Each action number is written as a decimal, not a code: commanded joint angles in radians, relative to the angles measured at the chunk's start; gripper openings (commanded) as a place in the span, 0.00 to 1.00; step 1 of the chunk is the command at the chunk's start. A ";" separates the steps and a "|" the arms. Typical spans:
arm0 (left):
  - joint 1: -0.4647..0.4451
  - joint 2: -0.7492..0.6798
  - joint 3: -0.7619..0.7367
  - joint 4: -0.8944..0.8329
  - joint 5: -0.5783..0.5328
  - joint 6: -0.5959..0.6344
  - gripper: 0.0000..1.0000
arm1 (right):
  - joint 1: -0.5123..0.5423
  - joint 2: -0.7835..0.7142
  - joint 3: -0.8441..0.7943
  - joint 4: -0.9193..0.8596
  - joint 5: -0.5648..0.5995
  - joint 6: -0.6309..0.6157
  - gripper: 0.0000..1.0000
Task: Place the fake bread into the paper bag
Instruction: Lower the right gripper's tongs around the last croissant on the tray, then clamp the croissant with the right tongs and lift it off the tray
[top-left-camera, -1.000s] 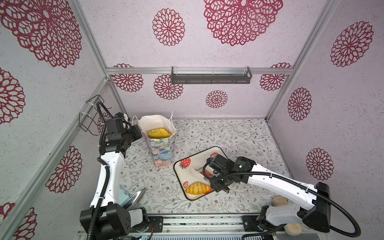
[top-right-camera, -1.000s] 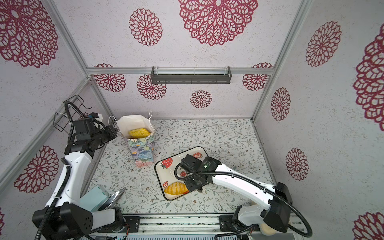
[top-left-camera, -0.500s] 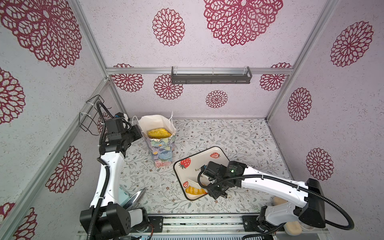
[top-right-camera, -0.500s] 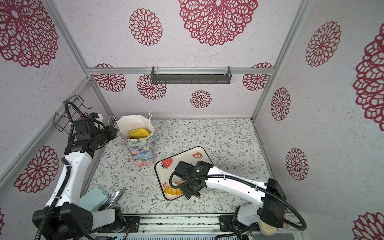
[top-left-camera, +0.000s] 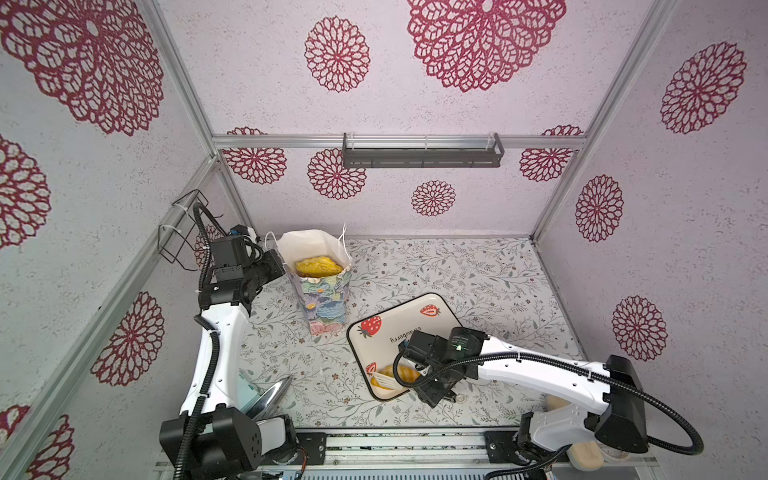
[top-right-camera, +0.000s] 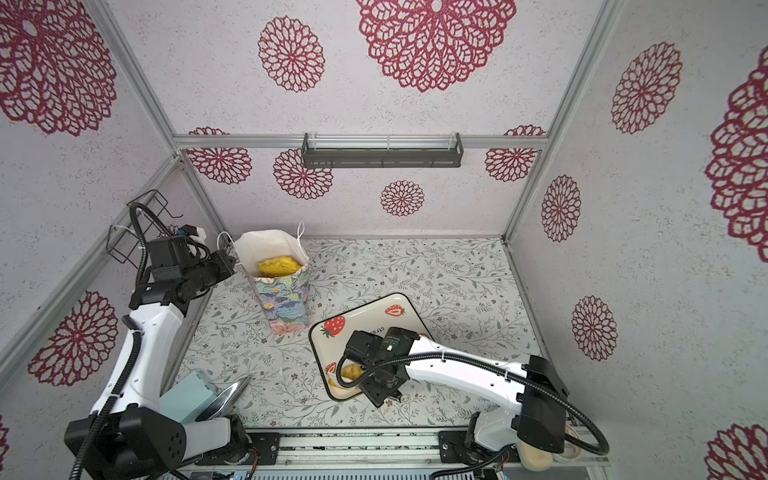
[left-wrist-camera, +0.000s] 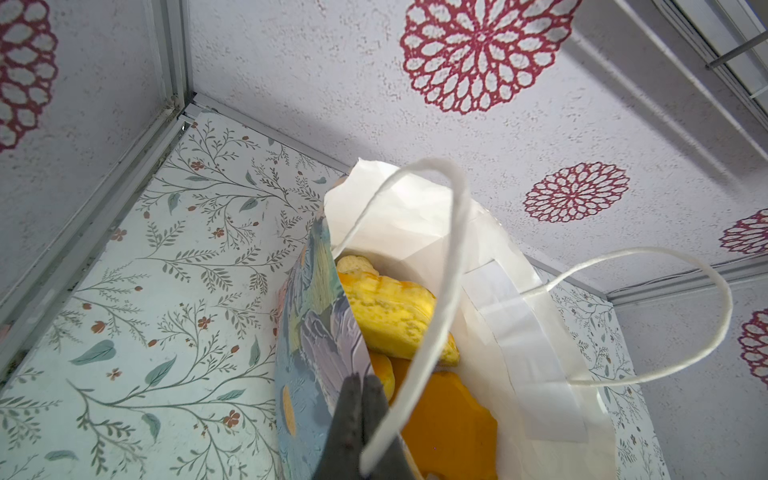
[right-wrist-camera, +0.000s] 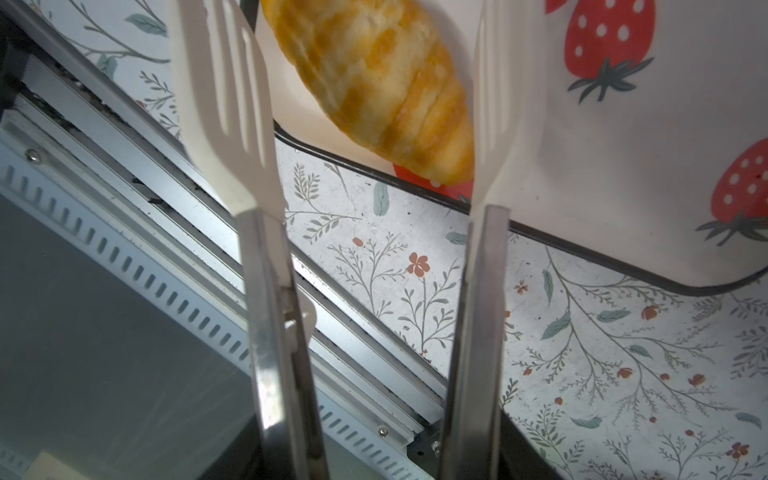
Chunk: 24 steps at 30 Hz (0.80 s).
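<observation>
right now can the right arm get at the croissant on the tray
Probably yes: the tongs in the right hand stand open to either side of the croissant on the tray, with nothing between.

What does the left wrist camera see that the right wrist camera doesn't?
Only the left wrist view: the paper bag, pinched at its rim by the left gripper, with fake bread inside. Only the right wrist view: tongs spread either side of a croissant on the strawberry tray. Both: the flowered table.
</observation>
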 joint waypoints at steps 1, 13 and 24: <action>-0.011 0.004 0.005 -0.020 0.007 0.011 0.00 | 0.006 -0.004 -0.005 -0.038 0.000 -0.025 0.59; -0.011 -0.001 0.004 -0.020 0.004 0.011 0.00 | 0.007 0.036 -0.006 -0.033 0.023 -0.055 0.59; -0.011 -0.002 0.001 -0.020 0.003 0.011 0.00 | 0.006 0.077 -0.002 -0.019 0.055 -0.079 0.57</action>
